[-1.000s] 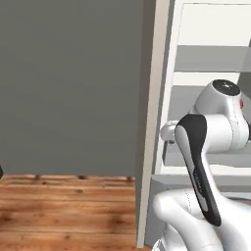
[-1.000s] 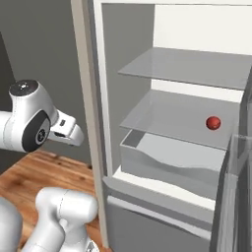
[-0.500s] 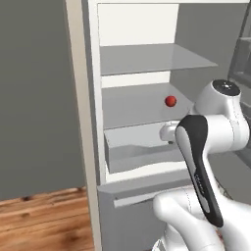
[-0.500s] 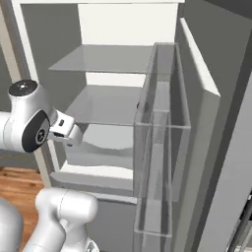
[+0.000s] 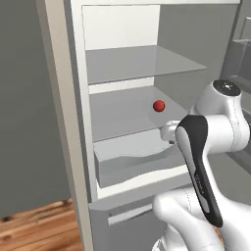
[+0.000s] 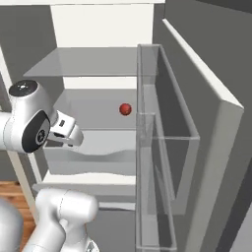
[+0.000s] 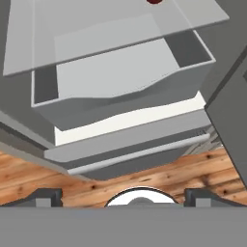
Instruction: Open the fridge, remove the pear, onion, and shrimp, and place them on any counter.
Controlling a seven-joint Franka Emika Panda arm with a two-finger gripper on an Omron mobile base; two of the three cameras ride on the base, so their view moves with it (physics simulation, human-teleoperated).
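The fridge (image 5: 62, 98) stands open, white inside with grey shelves. The onion (image 5: 158, 105), a small dark-red ball, rests on the middle shelf; it also shows as the onion (image 6: 125, 109) and at the top edge of the hand view as the onion (image 7: 154, 1). Below that shelf a grey drawer (image 7: 120, 91) is pulled partly out. My gripper (image 7: 123, 197) is open with nothing between its fingers. It hangs in front of the drawer and points down at the lower drawer front (image 7: 135, 149), well short of the onion. The pear, the shrimp and the counter are out of view.
The fridge's open door (image 6: 197, 123) juts out at the right, carrying clear bins (image 6: 162, 147). A dark grey wall (image 5: 24, 98) lies left of the fridge. Wooden floor (image 7: 144, 178) runs below the fridge front.
The whole picture has shifted as the base moved, so the fridge's inside now sits more central in both base views. The onion has stayed on its shelf and the gripper has stayed open.
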